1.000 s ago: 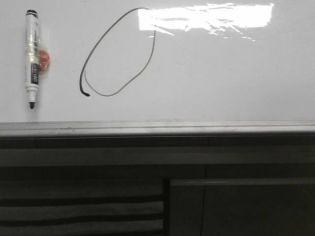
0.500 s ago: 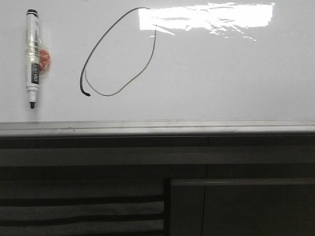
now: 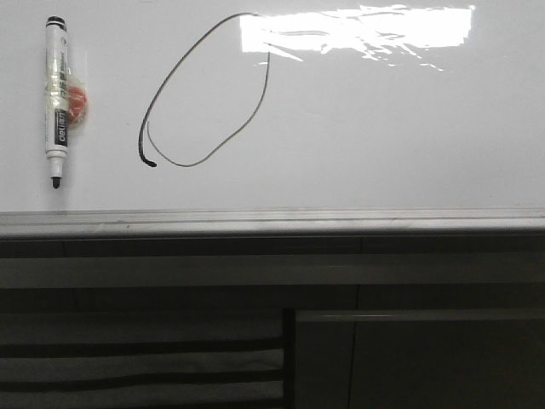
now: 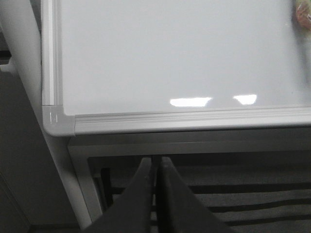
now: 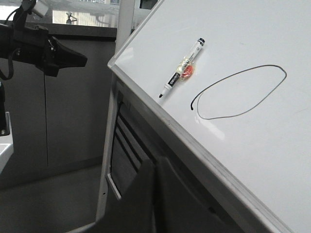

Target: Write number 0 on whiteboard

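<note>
Front view: the whiteboard (image 3: 383, 128) lies flat and glossy, a bright light patch at its far edge, a silver rail along the near edge. The number 0 (image 3: 149, 119) is a thin black tilted oval; its ends overlap at the lower left in a small dark blob. Well to its left lies a marker (image 3: 56, 102), white barrel, black tip toward the rail, black band with white lettering too small to read, clear tape and an orange-red bit around its middle. Neither end effector shows here. Below the rail, dark grey panels (image 3: 409, 358) and slats.

Left wrist view: left end effector (image 4: 155, 167) has its fingers pressed together, nothing between them. Ahead of it sits the board's rounded corner (image 4: 58, 124) and rail; the bare white surface lies beyond. A blurred orange spot sits at the frame edge.

Right wrist view: right end effector (image 5: 154, 170) has its fingers together, empty, below the board's edge. Beyond it, up the board, the marker (image 5: 182, 68) lies just beside the 0 (image 5: 243, 73), apart from it. Label unreadable. A dark arm (image 5: 43, 48) hangs off to the side.
</note>
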Robot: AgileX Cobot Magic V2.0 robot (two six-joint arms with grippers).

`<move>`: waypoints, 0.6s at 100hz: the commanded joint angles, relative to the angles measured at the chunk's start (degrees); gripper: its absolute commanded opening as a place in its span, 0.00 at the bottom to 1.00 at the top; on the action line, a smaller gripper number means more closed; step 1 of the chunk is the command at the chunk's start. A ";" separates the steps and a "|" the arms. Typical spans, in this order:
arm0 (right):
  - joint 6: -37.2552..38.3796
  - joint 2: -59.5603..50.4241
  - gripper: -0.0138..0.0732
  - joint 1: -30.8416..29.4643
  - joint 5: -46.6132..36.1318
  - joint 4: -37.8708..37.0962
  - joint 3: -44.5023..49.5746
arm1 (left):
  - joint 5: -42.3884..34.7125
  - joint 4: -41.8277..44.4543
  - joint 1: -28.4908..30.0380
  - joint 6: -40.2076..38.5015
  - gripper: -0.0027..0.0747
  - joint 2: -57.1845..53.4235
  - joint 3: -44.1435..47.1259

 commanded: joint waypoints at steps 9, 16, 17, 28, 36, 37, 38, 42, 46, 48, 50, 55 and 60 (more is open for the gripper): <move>0.05 0.41 0.08 0.09 -5.79 0.77 1.12 | -2.82 -0.76 -0.12 -0.03 0.01 -1.61 1.81; 1.26 0.41 0.08 0.09 -7.88 2.36 3.26 | -2.82 -0.76 -0.12 -0.03 0.01 -1.61 1.81; 2.05 0.41 0.08 0.09 -8.21 2.36 3.48 | -2.82 -0.76 -0.12 -0.03 0.01 -1.61 1.81; 10.24 0.04 0.08 -0.89 -10.81 -2.18 7.73 | -2.82 -0.76 -0.12 -0.03 0.01 -1.61 1.81; 16.73 0.00 0.08 -2.86 -12.65 -12.42 10.60 | -2.82 -0.76 -0.12 -0.03 0.01 -1.61 1.81; 17.38 -0.15 0.08 -3.07 -12.77 -13.92 11.07 | -2.82 -0.76 -0.12 -0.03 0.01 -1.61 1.81; 18.88 -0.12 0.08 -3.49 -12.89 -14.60 11.27 | -2.82 -0.76 -0.12 -0.03 0.01 -1.61 1.81; 23.81 -0.78 0.08 -4.67 -13.52 -18.72 12.41 | -2.82 -0.76 -0.12 -0.03 0.01 -1.61 1.81; 30.58 -1.81 0.08 -6.20 -14.09 -24.18 13.21 | -2.82 -0.76 -0.12 -0.03 0.01 -1.61 1.81; 34.00 -2.49 0.08 -6.95 -14.07 -26.16 13.65 | -2.82 -0.76 -0.12 -0.03 0.01 -1.61 1.81; 37.47 -3.25 0.08 -7.73 -14.07 -29.15 14.08 | -2.82 -0.76 -0.12 -0.03 0.01 -1.61 1.81; 46.38 -5.55 0.08 -9.72 -13.84 -36.43 15.28 | -2.82 -0.76 -0.12 -0.03 0.01 -1.61 1.81; 54.87 -8.49 0.08 -12.16 -13.84 -42.90 16.89 | -2.82 -0.76 -0.12 -0.03 0.01 -1.61 1.81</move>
